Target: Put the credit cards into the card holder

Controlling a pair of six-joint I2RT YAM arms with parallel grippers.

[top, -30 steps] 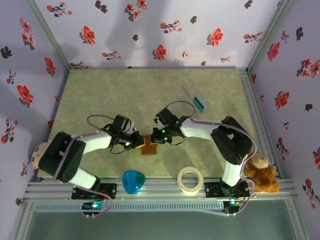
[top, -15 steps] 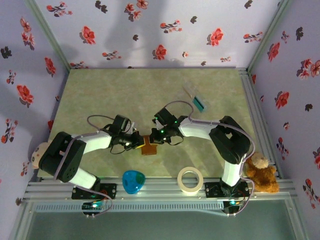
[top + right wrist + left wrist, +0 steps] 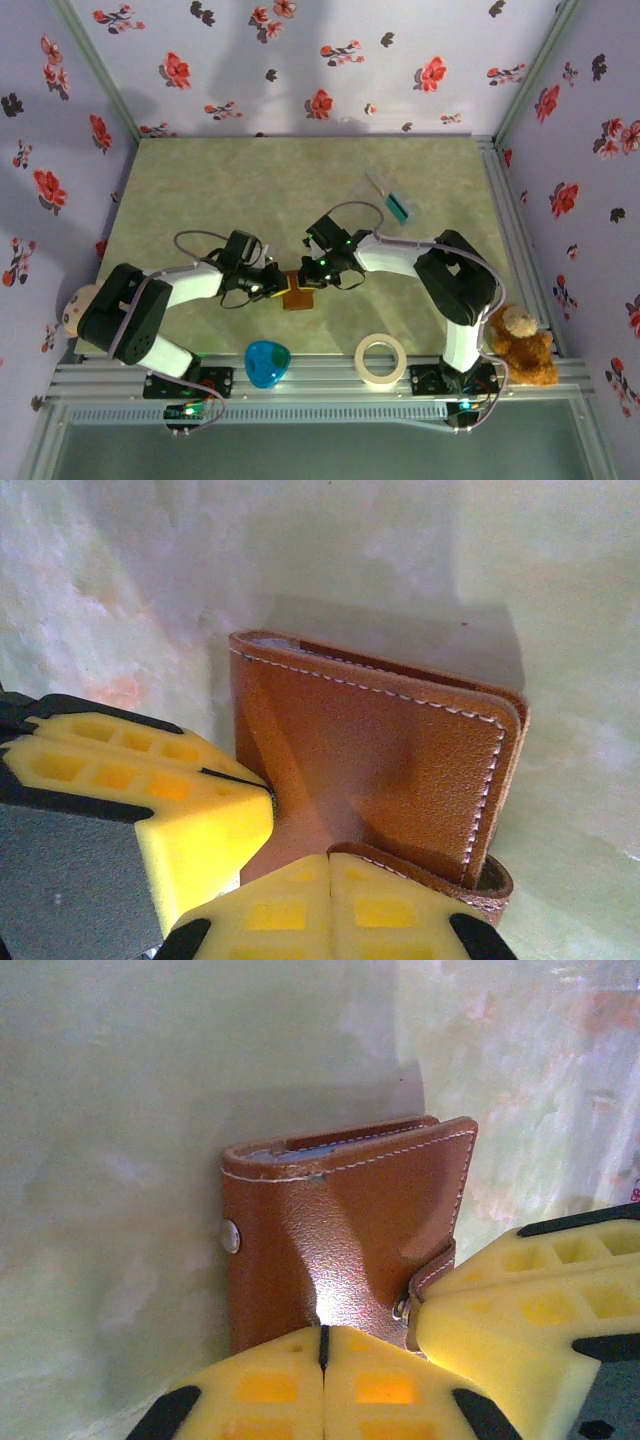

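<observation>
Near the table's front middle, left gripper [image 3: 322, 1360] and right gripper [image 3: 328, 880], fingers pressed together, met at the closed card holder [image 3: 350, 1210], apparently opening it; next, its tab likely needed freeing.

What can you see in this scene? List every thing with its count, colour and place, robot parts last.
wallet: one, brown, table centre
card: one, teal, far right, at the stand
stand: one, clear, far right
tape: one roll, cream, near edge
heart: one, blue, left of tape
bear: one, brown, right near corner
toy: one, pale, left near corner
table: one, green
walls: lilac, flowered
left tool: yellow, shut, at wallet
right tool: yellow, shut, at wallet
</observation>
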